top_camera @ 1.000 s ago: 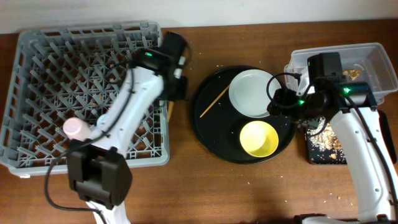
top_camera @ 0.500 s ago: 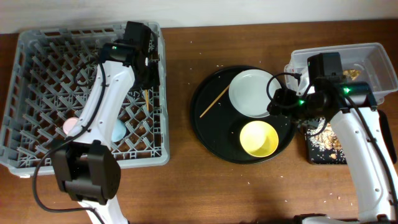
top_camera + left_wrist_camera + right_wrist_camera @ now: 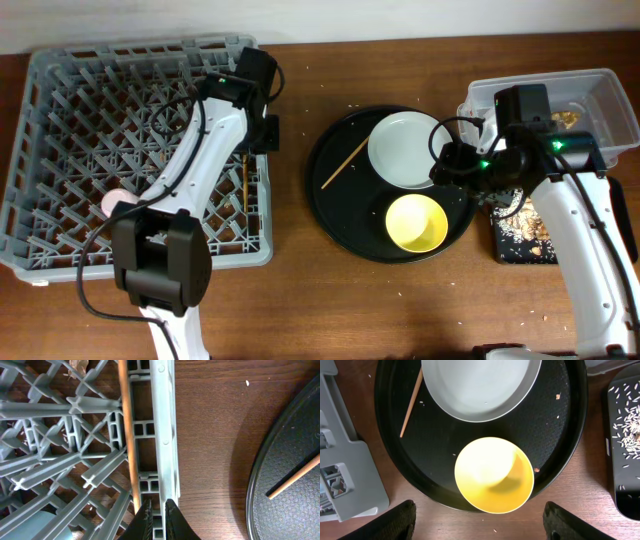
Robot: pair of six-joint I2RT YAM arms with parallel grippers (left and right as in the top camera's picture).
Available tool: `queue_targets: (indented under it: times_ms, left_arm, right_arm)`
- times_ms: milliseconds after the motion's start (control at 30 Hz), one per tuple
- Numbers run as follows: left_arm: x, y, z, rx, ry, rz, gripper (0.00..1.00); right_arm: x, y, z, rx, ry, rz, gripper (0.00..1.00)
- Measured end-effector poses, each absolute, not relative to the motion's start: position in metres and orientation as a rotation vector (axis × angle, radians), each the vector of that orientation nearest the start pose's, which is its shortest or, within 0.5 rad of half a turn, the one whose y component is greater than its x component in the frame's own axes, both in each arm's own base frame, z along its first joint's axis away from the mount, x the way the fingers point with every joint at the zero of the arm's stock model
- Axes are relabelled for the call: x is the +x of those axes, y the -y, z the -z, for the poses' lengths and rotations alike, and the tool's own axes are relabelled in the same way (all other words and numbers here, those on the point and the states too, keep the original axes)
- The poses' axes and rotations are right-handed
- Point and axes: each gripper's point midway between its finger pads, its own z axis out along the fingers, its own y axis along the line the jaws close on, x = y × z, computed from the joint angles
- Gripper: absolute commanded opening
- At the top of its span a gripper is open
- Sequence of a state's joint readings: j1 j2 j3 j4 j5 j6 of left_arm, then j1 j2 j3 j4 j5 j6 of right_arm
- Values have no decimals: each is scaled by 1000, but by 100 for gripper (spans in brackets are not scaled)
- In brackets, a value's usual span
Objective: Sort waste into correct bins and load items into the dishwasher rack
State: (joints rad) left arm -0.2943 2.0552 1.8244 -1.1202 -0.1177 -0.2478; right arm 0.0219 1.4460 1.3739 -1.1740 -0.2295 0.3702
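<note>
The grey dishwasher rack holds a pink cup, a light-blue cup and one wooden chopstick lying along its right wall. My left gripper hovers over that wall, jaws only slightly apart and empty, with the chopstick just left of them. A second chopstick, the pale plate and the yellow bowl lie on the round black tray. My right gripper is wide open and empty, near the bowl.
The round black tray sits mid-table. A clear tub stands at the back right. The small black tray in front of it holds rice-like crumbs. A few crumbs dot the wooden table.
My left arm swung over the rack with the chopstick, then moved right to the rack's right wall. The chopstick now lies loose in the rack. The right arm has not moved.
</note>
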Motion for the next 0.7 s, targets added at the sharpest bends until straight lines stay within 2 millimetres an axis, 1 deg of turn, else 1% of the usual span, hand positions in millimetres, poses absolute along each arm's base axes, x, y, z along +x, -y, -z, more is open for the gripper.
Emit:
queue_targets:
  times_ms: [100, 167, 200, 233, 267, 300, 333, 367, 400, 467, 500, 533, 600, 667, 700]
  left_arm:
    - [434, 116, -110, 57, -2903, -41, 20]
    - [437, 133, -111, 100, -2894, 87, 23]
    - [437, 149, -113, 156, -2881, 176, 24]
    - [436, 161, -114, 199, -2869, 216, 26]
    - [435, 184, -117, 291, -2834, 270, 29]
    - [434, 200, -119, 365, -2804, 296, 31]
    - [432, 217, -121, 451, -2770, 311, 34]
    - [430, 246, -120, 595, -2702, 317, 42]
    - [427, 256, -115, 652, -2688, 311, 45]
    - [428, 283, -94, 763, -2644, 278, 52]
    - [428, 291, -74, 807, -2649, 257, 52]
    - [428, 294, -62, 828, -2655, 245, 52]
    - [431, 296, -30, 854, -2680, 211, 51]
    - [434, 294, -12, 863, -2693, 193, 42]
    - [436, 294, -10, 868, -2688, 185, 29]
  right_arm:
    - [312, -46, -189, 439, -2806, -411, 82]
    - [312, -46, -189, 439, -2806, -411, 82]
    - [312, -46, -189, 439, -2806, -411, 82]
    - [312, -46, -189, 439, -2806, -412, 82]
    - [312, -46, -189, 439, -2806, -412, 83]
    - [312, -46, -189, 439, -2805, -412, 82]
    - [312, -46, -189, 438, -2805, -412, 85]
    - [312, -46, -189, 441, -2805, -412, 88]
    - [312, -46, -189, 440, -2805, -412, 89]
    - [312, -46, -189, 440, -2806, -412, 91]
    - [312, -46, -189, 438, -2805, -412, 91]
    - [312, -46, -189, 439, -2806, -412, 91]
    - [312, -46, -189, 438, -2805, -412, 92]
    - [312, -46, -189, 439, -2806, -412, 92]
    - [312, -46, -189, 438, -2805, -412, 92]
